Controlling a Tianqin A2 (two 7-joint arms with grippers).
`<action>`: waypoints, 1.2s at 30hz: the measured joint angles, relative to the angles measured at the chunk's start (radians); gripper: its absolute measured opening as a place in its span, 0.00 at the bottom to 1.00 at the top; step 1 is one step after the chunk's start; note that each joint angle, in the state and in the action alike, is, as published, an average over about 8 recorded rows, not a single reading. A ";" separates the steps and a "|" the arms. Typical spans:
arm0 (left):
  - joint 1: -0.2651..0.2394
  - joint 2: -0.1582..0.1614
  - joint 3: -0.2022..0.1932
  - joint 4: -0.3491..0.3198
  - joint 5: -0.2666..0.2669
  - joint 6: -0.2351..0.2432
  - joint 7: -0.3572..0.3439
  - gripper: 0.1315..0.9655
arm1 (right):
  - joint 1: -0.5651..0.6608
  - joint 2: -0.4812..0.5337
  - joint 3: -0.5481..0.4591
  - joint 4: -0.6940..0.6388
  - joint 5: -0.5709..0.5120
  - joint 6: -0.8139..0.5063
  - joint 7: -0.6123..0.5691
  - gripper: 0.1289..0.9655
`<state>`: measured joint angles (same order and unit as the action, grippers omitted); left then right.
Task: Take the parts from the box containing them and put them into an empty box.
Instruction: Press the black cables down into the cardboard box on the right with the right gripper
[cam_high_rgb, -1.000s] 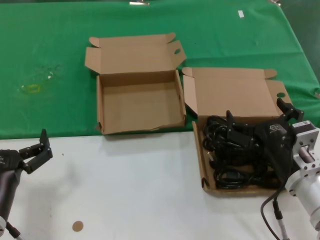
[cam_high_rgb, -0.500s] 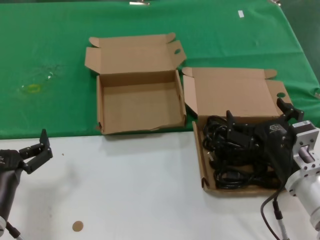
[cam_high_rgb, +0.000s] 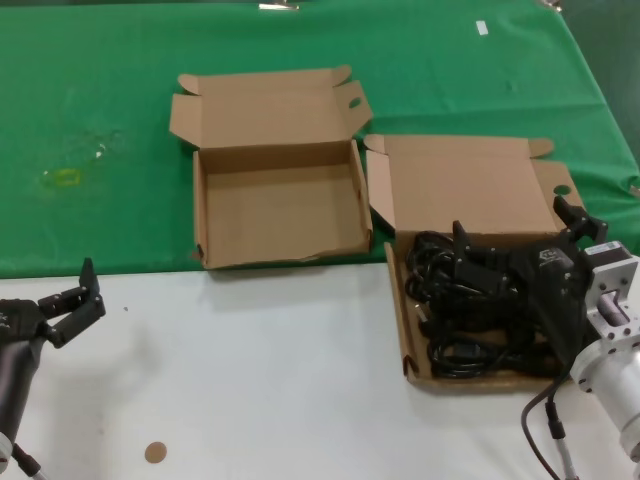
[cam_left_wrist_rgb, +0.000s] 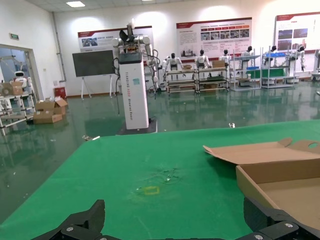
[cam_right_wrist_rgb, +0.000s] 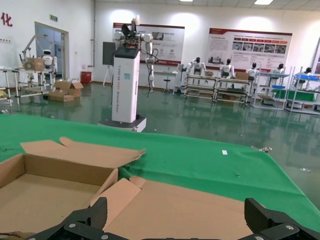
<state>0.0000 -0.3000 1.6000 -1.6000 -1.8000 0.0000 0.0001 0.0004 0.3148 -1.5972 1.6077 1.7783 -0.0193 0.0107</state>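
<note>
The empty box (cam_high_rgb: 280, 215) lies open on the green cloth, its lid folded back. To its right, the box containing them (cam_high_rgb: 470, 185) holds a tangle of black cable parts (cam_high_rgb: 455, 325). My right gripper (cam_high_rgb: 515, 235) hovers open over those parts, holding nothing. In the right wrist view my right gripper (cam_right_wrist_rgb: 176, 217) faces that box's lid (cam_right_wrist_rgb: 200, 205), with the empty box (cam_right_wrist_rgb: 45, 192) beside it. My left gripper (cam_high_rgb: 72, 305) is open and empty over the white table at the near left. In the left wrist view it (cam_left_wrist_rgb: 175, 222) faces the cloth and the empty box (cam_left_wrist_rgb: 285, 187).
The green cloth (cam_high_rgb: 100, 90) covers the far half of the table, with a small yellow mark (cam_high_rgb: 65, 177) at the left. The near half is white table (cam_high_rgb: 270, 380) with a small brown disc (cam_high_rgb: 155, 452). A cable (cam_high_rgb: 545, 440) hangs by my right arm.
</note>
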 joint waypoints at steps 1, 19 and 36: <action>0.000 0.000 0.000 0.000 0.000 0.000 0.000 1.00 | 0.000 0.000 0.000 0.000 0.000 0.000 0.000 1.00; 0.000 0.000 0.000 0.000 0.000 0.000 0.000 1.00 | 0.000 0.000 0.000 0.000 0.000 0.000 0.000 1.00; 0.000 0.000 0.000 0.000 0.000 0.000 0.000 1.00 | 0.000 0.000 0.000 0.000 0.000 0.000 0.000 1.00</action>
<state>0.0000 -0.3000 1.6000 -1.6000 -1.8000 0.0000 0.0001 0.0004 0.3148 -1.5972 1.6077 1.7783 -0.0193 0.0106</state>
